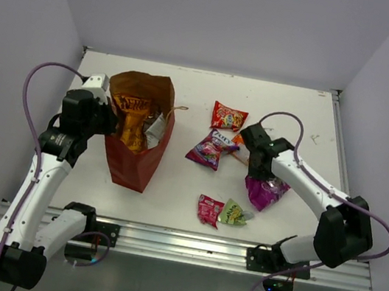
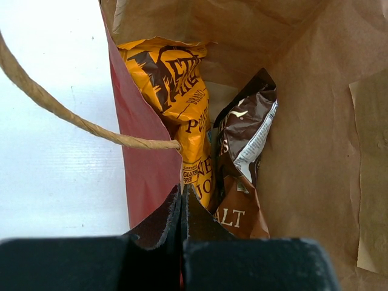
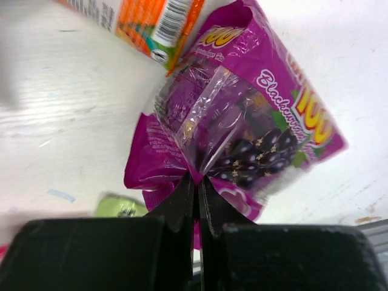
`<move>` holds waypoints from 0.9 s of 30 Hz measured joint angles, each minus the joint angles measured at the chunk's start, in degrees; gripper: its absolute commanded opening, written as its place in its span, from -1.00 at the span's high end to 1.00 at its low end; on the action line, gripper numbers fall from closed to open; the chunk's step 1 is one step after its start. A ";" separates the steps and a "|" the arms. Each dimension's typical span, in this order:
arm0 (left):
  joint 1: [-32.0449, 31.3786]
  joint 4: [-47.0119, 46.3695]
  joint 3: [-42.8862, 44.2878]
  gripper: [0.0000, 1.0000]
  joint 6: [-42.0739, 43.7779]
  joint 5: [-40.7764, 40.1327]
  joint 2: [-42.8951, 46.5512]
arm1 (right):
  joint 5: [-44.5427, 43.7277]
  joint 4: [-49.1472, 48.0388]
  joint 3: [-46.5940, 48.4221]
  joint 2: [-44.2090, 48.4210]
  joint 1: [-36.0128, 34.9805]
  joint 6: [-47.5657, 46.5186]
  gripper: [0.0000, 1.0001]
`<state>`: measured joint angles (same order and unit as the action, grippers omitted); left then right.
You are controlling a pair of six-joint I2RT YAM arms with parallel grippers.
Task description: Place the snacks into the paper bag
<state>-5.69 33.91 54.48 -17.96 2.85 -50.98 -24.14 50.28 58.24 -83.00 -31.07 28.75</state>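
Observation:
The paper bag (image 1: 132,161) stands open at the left, reddish-brown outside, tan inside (image 2: 315,121). My left gripper (image 1: 109,122) is shut on its left rim (image 2: 182,189). An orange Kettle bag (image 2: 176,91) and a dark-brown chip bag (image 2: 245,151) stand inside it. My right gripper (image 1: 258,173) is shut on a purple blackcurrant bag (image 3: 242,121), pinching its edge (image 3: 197,179); the bag (image 1: 265,192) hangs just over the table at the right. Loose on the table are a red packet (image 1: 228,116), a purple-pink packet (image 1: 211,148), a small pink-red packet (image 1: 209,210) and a green packet (image 1: 235,213).
An orange packet (image 3: 145,24) lies just beyond the purple bag, partly hidden under my right arm in the top view (image 1: 238,139). A twine handle (image 2: 73,115) loops out from the bag's rim. White walls close in the table on three sides.

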 measured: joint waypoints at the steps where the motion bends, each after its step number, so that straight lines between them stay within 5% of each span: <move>1: -0.02 0.02 0.00 1.00 0.00 -0.02 0.00 | 0.37 0.74 1.55 0.42 0.00 -0.55 1.00; 4: -0.02 0.22 0.20 1.00 0.00 -0.09 0.00 | 3.04 6.14 14.29 0.07 -0.02 -3.02 1.00; 7: -0.04 1.40 1.44 1.00 0.07 -0.31 0.00 | 5.57 9.38 37.09 -4.61 -0.94 -5.92 1.00; 10: -0.11 1.29 1.88 1.00 0.11 -0.48 0.02 | 6.67 5.40 57.33 -10.32 -3.54 -8.79 1.00; 14: -0.13 1.31 1.86 1.00 0.09 -0.48 0.22 | 12.07 3.19 73.05 -16.31 -8.33 -11.41 1.00; 19: -0.13 1.25 1.57 1.00 0.09 -0.50 0.76 | 23.41 2.67 83.67 -25.14 -11.98 -11.26 1.00; 27: -0.13 0.74 1.09 1.00 0.07 -0.50 0.76 | 36.37 -0.17 83.80 -33.29 -14.38 -7.50 1.00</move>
<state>-5.82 34.65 55.57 -17.89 2.35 -50.22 12.23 50.11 142.04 -116.29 -45.45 21.26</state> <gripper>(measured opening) 0.008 0.024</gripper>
